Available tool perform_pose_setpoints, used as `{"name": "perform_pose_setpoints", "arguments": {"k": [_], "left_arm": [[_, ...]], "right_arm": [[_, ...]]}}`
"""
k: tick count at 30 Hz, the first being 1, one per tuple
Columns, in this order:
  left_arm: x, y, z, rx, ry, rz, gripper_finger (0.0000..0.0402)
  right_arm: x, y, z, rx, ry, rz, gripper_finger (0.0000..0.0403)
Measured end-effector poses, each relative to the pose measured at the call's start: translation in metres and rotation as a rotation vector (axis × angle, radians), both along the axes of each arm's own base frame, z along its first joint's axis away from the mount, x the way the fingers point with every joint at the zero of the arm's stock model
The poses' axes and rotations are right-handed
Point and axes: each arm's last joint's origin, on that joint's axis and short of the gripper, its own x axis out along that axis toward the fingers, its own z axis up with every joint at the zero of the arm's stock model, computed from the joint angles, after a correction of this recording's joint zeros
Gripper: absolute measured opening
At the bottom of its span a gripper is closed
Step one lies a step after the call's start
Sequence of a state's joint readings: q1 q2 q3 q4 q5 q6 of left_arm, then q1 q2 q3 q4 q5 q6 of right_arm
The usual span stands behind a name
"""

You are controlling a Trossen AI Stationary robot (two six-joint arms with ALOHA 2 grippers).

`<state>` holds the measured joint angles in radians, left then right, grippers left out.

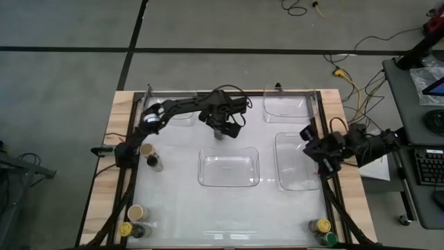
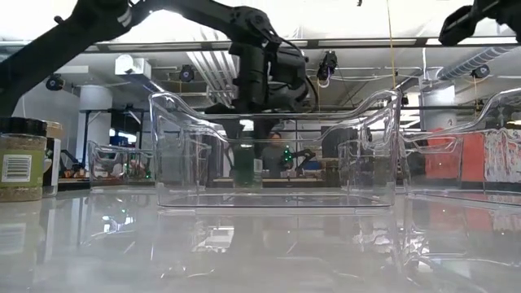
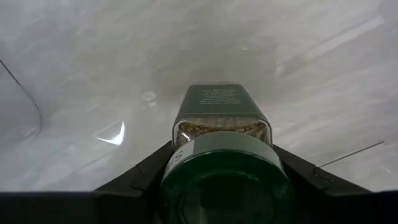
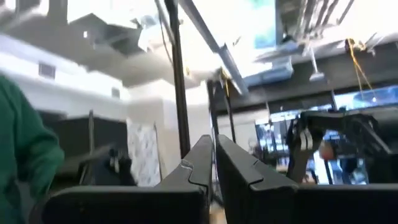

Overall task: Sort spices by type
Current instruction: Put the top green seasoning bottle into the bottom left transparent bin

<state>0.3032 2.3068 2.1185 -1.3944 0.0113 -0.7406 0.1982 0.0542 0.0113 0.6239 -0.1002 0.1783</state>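
Note:
My left gripper [image 1: 220, 129] points down over the table's far middle, between the far left tray [image 1: 177, 111] and the centre tray [image 1: 229, 182]. It is part open around a green-lidded spice jar [image 3: 221, 112]. My right gripper [image 4: 214, 163] is shut on nothing and tilts upward at the table's right edge [image 1: 310, 136]. Other spice jars stand on their bases. A tan-lidded one [image 1: 146, 150] and a dark one [image 1: 157, 164] are at the left. Tan [image 1: 136, 212] and yellow [image 1: 125, 228] are at the near left. Yellow [image 1: 320, 226] and green [image 1: 330, 239] are at the near right. My left gripper has the jar's green lid [image 3: 186, 163] at the jar's top end, between its two fingers [image 3: 146, 177], one on each side. The fingers come from above, pointing down. The jar is upright below them; I cannot tell whether its base touches the table.
Clear plastic trays stand at the centre, the right [image 1: 298, 182] and the far right [image 1: 286, 114]. A metal frame [image 1: 236, 91] borders the table. In the low view a dark-lidded jar [image 2: 20, 163] stands at the left, and the centre tray [image 2: 277, 199] fills the middle.

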Motion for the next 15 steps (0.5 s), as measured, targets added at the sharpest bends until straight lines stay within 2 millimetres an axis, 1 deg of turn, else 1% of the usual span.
{"name": "perform_pose_setpoints", "arguments": {"k": [4,8,13,15], "left_arm": [[0.002,-0.002,-0.003,-0.015,0.063,-0.020,0.0206],[0.005,-0.003,-0.003,0.018,0.104,-0.032,0.0224],[0.012,-0.003,0.007,0.040,0.047,-0.043,0.0239],[0.013,-0.002,0.011,0.046,0.031,-0.043,0.0243]], "right_arm": [[0.001,-0.001,0.000,0.049,0.017,-0.006,0.0013],[0.002,-0.001,-0.001,0.062,0.033,-0.017,0.0013],[0.002,-0.003,-0.002,0.098,0.045,-0.063,0.0013],[0.003,-0.004,-0.002,0.154,0.059,-0.085,0.0013]]}}
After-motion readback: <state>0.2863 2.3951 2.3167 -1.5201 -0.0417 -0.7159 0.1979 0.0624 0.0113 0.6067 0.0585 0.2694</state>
